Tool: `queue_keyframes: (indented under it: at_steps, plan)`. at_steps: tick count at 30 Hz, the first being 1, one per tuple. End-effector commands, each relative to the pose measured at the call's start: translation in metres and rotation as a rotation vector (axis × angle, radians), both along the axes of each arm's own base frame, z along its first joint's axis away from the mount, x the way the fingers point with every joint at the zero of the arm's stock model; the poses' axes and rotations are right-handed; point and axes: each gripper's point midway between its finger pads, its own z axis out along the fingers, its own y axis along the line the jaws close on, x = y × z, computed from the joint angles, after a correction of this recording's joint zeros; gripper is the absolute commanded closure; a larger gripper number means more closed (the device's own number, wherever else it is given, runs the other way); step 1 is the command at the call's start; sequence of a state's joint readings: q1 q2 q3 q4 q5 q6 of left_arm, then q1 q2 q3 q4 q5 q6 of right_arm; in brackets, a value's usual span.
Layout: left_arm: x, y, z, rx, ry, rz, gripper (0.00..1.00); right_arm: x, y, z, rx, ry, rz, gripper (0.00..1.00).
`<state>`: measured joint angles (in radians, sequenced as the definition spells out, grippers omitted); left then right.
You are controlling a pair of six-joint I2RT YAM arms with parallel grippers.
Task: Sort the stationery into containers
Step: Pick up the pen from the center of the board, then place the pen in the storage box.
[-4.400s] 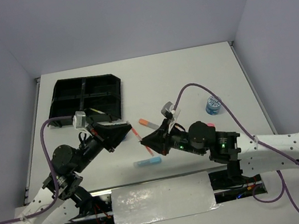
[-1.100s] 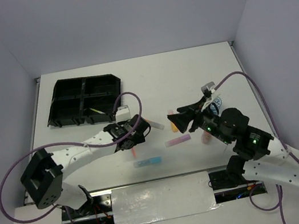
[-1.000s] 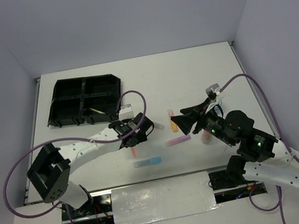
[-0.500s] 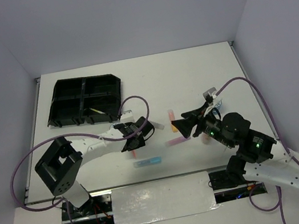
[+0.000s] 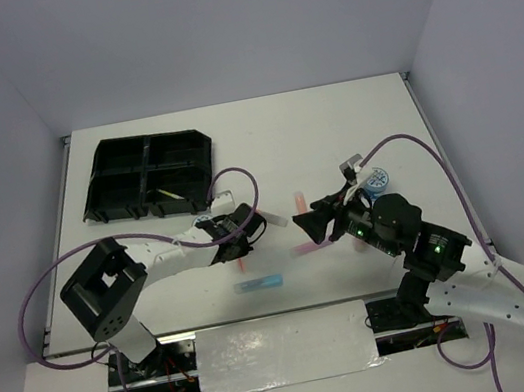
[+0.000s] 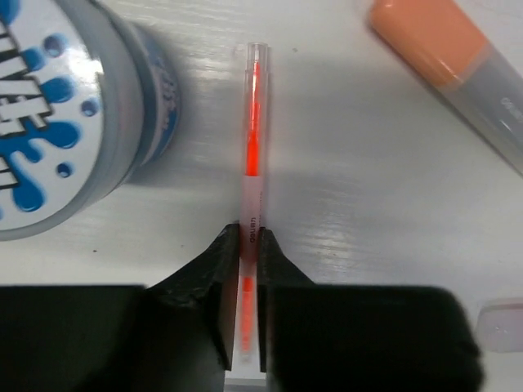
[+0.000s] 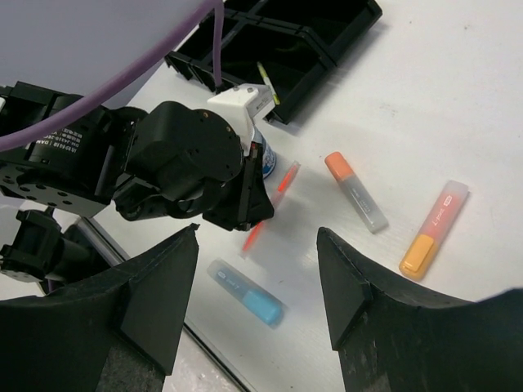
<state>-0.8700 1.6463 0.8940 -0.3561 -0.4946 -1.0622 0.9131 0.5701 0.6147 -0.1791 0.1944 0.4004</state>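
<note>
The left gripper (image 6: 248, 245) was clenched on the thin red-pink pen (image 6: 254, 139), pinching its barrel. The pen lay flat on the white table (image 5: 332, 133) between a blue-white tub and an orange-capped highlighter (image 6: 445, 49), well apart from the black compartment tray (image 5: 146, 176). The right gripper (image 7: 257, 237) hung above the table with its fingers spread, grasping nothing.

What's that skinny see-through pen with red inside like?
The thin clear plastic pen has an orange-red core and a white printed band. It lies flat on the white table, with the black fingers of the left gripper pressing its middle from both sides. A blue-and-white tub stands close beside it, not touching.
</note>
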Motion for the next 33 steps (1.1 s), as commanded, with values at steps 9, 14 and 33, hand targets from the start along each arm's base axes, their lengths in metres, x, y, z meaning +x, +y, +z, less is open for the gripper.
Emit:
queue_keyframes:
  at_steps: [9, 14, 33]
  plan:
    - [0.007, -0.032, 0.012, -0.061, 0.032, -0.1, 1.0, -0.001, 0.002, 0.026, 0.069, -0.047, 0.005, 0.32]
    - [0.031, -0.052, 0.093, -0.142, -0.12, -0.123, 1.0, -0.004, -0.005, 0.035, 0.083, -0.066, 0.001, 0.32]
    - [0.18, 0.105, 0.218, -0.51, -0.641, 0.616, 1.0, -0.017, -0.021, 0.036, 0.121, -0.086, 0.0, 0.32]
